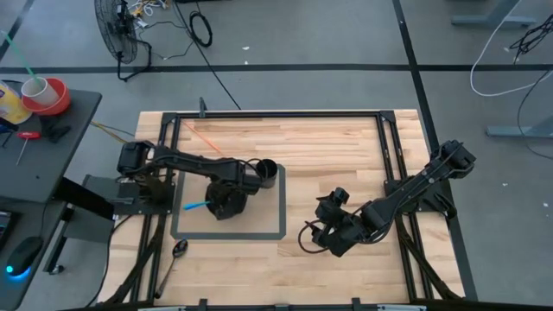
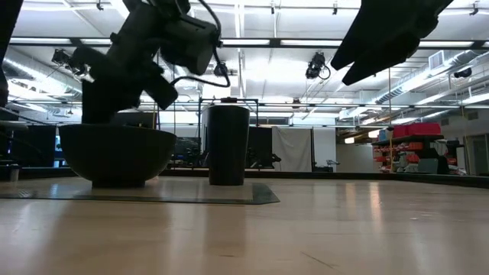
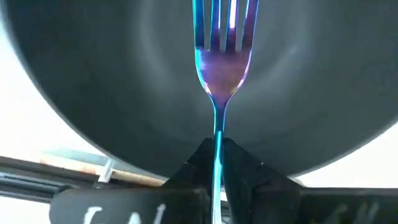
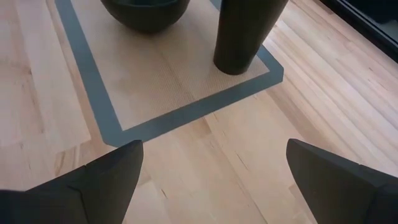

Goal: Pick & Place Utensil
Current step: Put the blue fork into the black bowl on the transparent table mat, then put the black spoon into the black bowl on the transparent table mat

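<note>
My left gripper (image 1: 227,206) hangs over a dark bowl (image 1: 226,207) on the grey-bordered mat and is shut on an iridescent blue fork (image 3: 219,68). The fork's tines (image 3: 224,22) lie over the bowl's inside (image 3: 112,74), and its handle end (image 1: 194,206) sticks out toward the table's left. A dark cup (image 1: 266,174) stands upright on the mat beyond the bowl. In the low view the bowl (image 2: 116,156) and the cup (image 2: 228,145) rest on their bases. My right gripper (image 4: 214,186) is open, raised over bare wood right of the mat (image 1: 333,229). My left gripper pinches the fork's thin handle just behind the neck (image 3: 217,140) between its two fingers (image 3: 242,162), coming from above. The fork is lifted clear, with the tines out over the bowl and the handle running back between the fingers.
A dark spoon (image 1: 179,249) lies on the wood by the mat's near left corner. The mat's grey border (image 4: 186,112) shows in the right wrist view, with the bowl (image 4: 146,12) and the cup (image 4: 245,31) on it. Bare wood lies between the mat and the right arm.
</note>
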{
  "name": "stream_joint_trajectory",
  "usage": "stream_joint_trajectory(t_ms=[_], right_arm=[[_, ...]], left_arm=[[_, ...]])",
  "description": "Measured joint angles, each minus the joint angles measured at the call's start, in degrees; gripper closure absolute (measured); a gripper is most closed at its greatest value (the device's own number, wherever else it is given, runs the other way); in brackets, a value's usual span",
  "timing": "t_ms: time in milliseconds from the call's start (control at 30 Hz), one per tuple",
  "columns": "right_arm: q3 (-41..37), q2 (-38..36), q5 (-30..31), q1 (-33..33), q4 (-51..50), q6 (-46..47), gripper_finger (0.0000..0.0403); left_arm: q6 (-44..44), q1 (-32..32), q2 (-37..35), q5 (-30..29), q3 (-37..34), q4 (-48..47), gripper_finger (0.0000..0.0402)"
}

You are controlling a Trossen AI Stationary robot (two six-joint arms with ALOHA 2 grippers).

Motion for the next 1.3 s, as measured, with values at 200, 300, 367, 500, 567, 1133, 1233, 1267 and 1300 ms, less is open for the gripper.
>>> stream_joint_trajectory(t_ms=[200,300,367,500,567,1133,1233,1267,1300], right_arm=[[0.0,0.0,0.0,0.0,0.0,-0.2,0.0003],[0.0,0.0,0.0,-0.1,0.0,-0.2,0.0003],[0.0,0.0,0.0,-0.3,0.0,-0.2,0.0003],[0.0,0.0,0.0,-0.6,0.1,-0.2,0.0003],[0.0,0.0,0.0,-0.6,0.1,-0.2,0.0003],[0.0,0.0,-0.2,-0.6,0.2,-0.4,0.0003],[0.0,0.0,-0.2,-0.6,0.2,-0.4,0.0003],[0.0,0.0,-0.2,-0.6,0.2,-0.4,0.0003],[0.0,0.0,-0.3,-0.6,0.3,-0.4,0.0003]], left_arm=[[-0.1,0.0,0.0,0.5,-3.0,2.7,0.0381],[-0.1,0.0,0.0,0.5,-2.5,2.9,0.0381],[0.2,0.0,0.0,0.5,-2.3,3.8,0.0381],[0.5,0.0,0.0,0.5,-2.2,4.8,0.0381],[0.6,0.0,0.0,0.5,-2.2,4.9,0.0381],[0.8,0.0,0.0,-1.7,-2.2,5.7,0.0305],[0.8,0.0,0.0,-1.7,-1.9,5.1,0.0296],[0.8,0.0,0.0,-1.7,-1.4,4.4,0.0294],[0.8,0.0,0.0,-1.7,-0.7,3.8,0.0291]])
